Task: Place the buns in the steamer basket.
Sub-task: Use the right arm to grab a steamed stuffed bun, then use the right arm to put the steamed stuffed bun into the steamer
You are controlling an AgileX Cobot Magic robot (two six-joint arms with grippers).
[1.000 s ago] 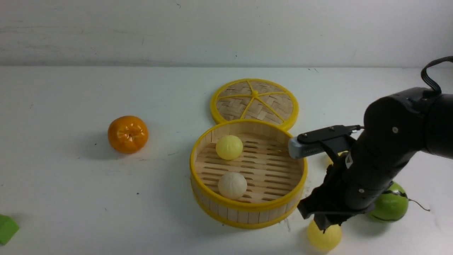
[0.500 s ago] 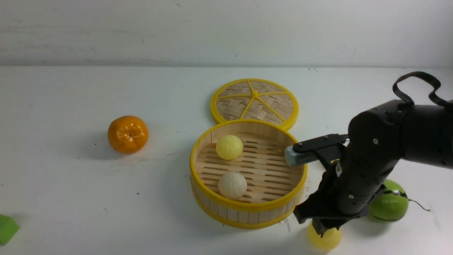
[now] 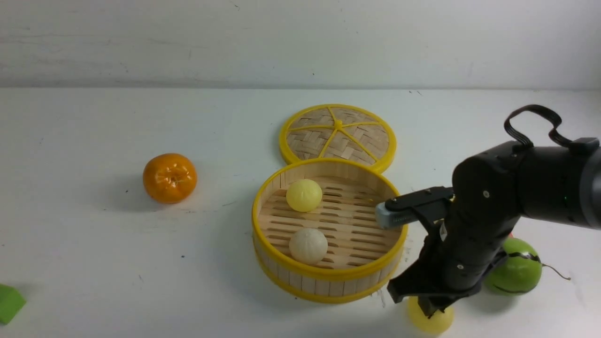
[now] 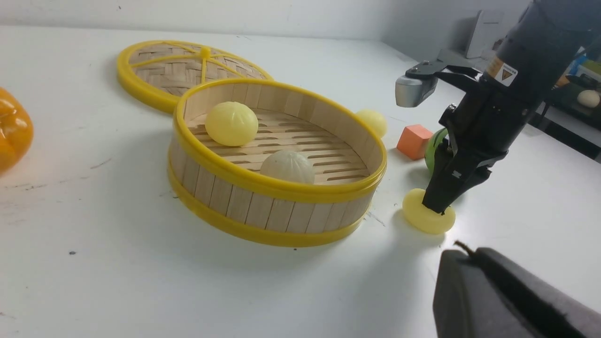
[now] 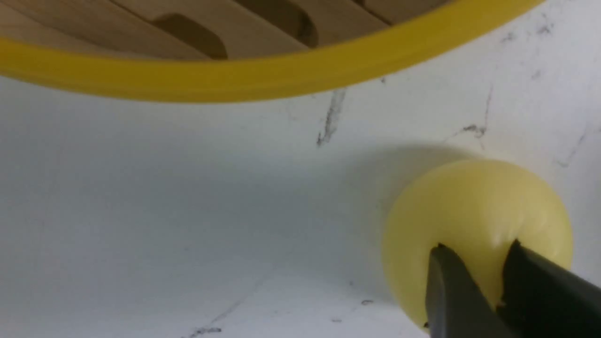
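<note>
The steamer basket (image 3: 328,273) stands mid-table and holds two buns, one pale yellow (image 3: 304,195) and one off-white (image 3: 308,246). A third bun (image 3: 429,323), pale yellow, lies on the table by the basket's near right side. My right gripper (image 3: 429,311) comes down on it from above, closing on the bun; the fingertips (image 5: 441,256) dent its top (image 5: 474,206). In the left wrist view another yellow bun (image 4: 373,121) rests behind the basket's far side. My left gripper (image 4: 462,251) is shut and empty, well above the table nearer than that bun (image 4: 425,219).
The woven lid (image 3: 338,134) lies flat just behind the basket. A tangerine (image 3: 169,178) sits to the left, and a green melon (image 3: 519,272) to the right behind my right arm. An orange-red cube (image 4: 413,141) lies near the melon. A green block (image 3: 8,303) is at the left edge.
My right arm sank lower and a little toward the basket, and its jaws closed onto the yellow bun on the table, squashing it slightly. The left gripper did not move.
</note>
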